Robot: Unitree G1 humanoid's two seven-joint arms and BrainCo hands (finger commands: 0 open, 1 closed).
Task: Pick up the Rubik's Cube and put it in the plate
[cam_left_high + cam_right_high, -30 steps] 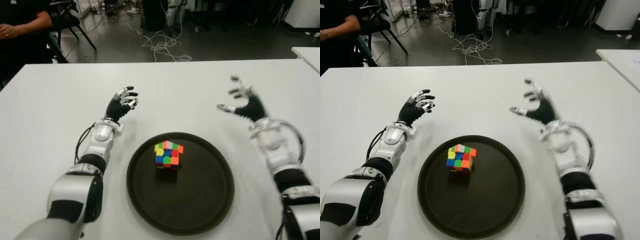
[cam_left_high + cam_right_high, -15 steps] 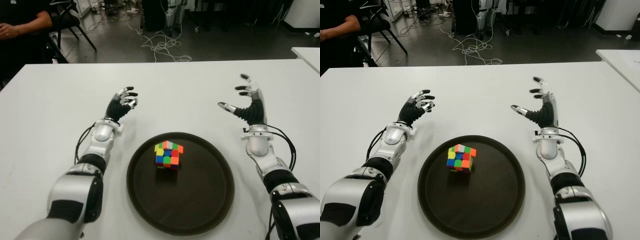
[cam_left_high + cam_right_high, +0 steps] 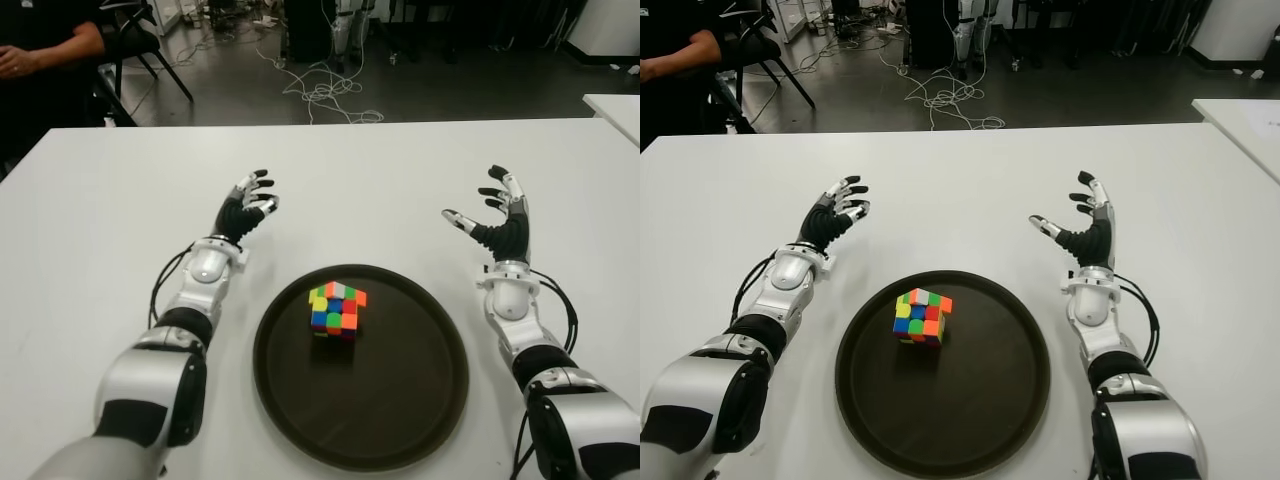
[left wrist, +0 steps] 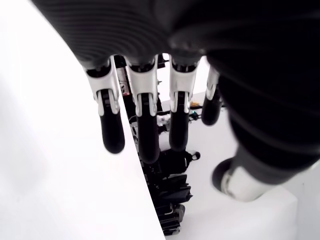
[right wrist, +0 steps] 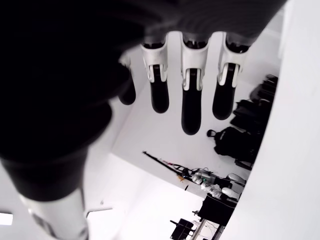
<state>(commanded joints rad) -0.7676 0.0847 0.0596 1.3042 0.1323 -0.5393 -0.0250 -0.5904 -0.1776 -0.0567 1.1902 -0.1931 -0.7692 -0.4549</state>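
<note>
My right hand (image 3: 503,222) hovers beside the plate (image 3: 420,400), fingers spread and empty; my left hand (image 3: 243,212) likewise. The cube (image 3: 336,310) sits in the plate, so I judge the task done; next I'd only retract.

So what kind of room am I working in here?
Probably a robotics lab or workshop: loose cables trail over the bare floor behind the white table, dark equipment stands line the back, and a seated person watches from the corner.
</note>
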